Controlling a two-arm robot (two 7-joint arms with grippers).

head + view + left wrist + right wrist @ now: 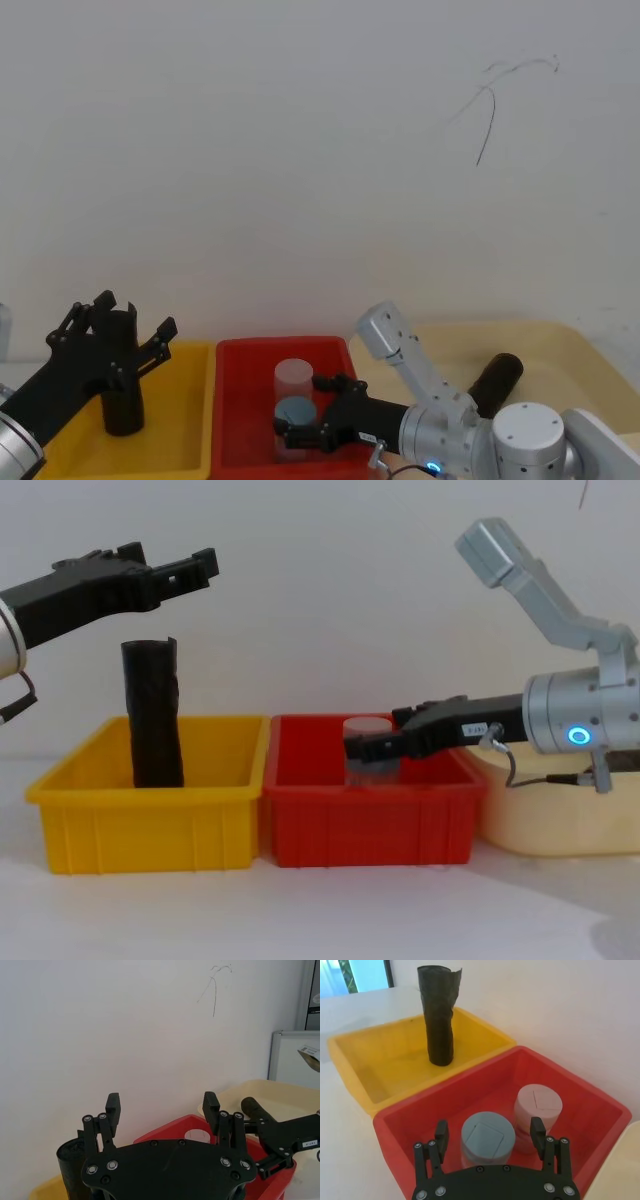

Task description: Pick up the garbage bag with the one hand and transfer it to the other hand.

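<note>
The garbage bag (495, 383), a matte black roll, lies tilted in the cream bin (560, 345) at the right, just behind my right arm; the left wrist view shows its end (251, 1106). My right gripper (300, 408) is low in the red bin (240, 352), open, with its fingers on either side of a blue cylinder (487, 1136) and no grip on it. My left gripper (205, 568) hovers open above the yellow bin (150, 790), over a second black roll (153, 715) that stands upright with a notched, open top.
A pale pink cylinder (538, 1102) stands beside the blue one in the red bin. The three bins sit side by side, yellow left, red middle, cream right. A white wall rises close behind them. Bare tabletop (330, 910) lies in front.
</note>
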